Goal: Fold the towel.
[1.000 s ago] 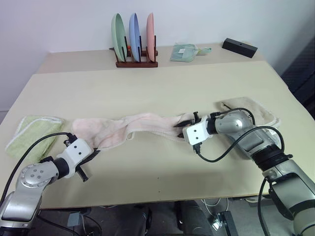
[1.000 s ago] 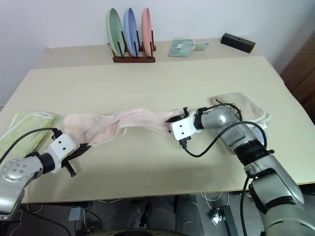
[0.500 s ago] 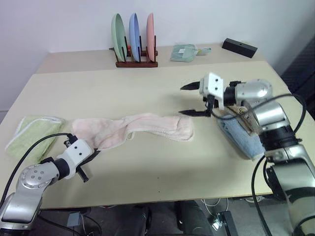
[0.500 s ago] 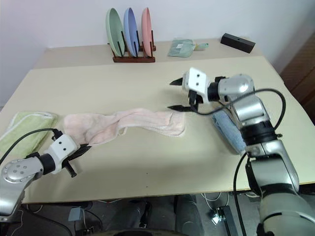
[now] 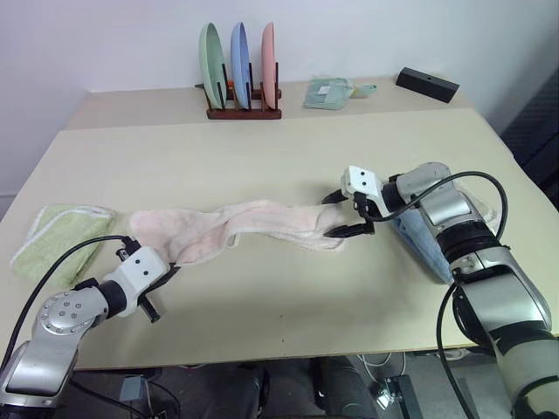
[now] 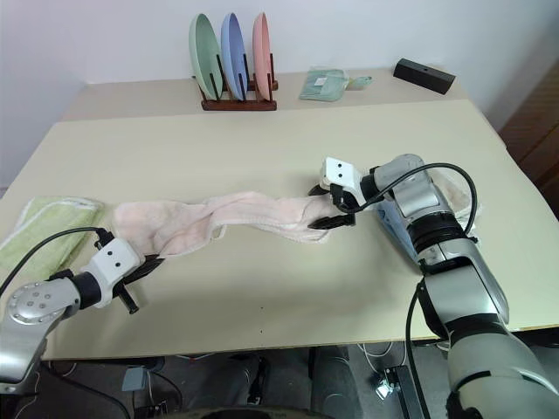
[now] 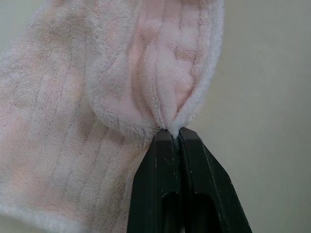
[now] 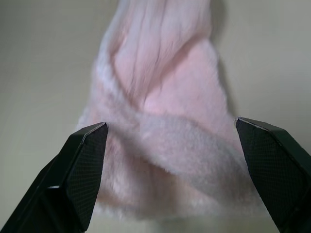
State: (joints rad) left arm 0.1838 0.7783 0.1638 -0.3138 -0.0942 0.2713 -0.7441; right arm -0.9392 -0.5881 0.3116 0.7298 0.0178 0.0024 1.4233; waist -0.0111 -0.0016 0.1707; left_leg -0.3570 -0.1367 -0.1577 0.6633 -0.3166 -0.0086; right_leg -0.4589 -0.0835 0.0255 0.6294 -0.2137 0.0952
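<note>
Bare table (image 5: 288, 166) between towel (image 5: 262, 223) and plate rack (image 5: 243, 112)

Pink towel stretched long and rumpled across the table.

The towel (image 5: 236, 229) is pale pink, fluffy terry with faint ribbing, and lies as one long twisted strip on the table (image 5: 279, 157), running left to right across the near half. Its left end is broader and bunched, lying near a green towel, with a corner gathered into tight pleats. The middle narrows into a rolled, rope-like twist. The right end fans out flatter, with a paler fuzzy hem folded over across it, and stops about mid-table, short of the right edge.
</note>
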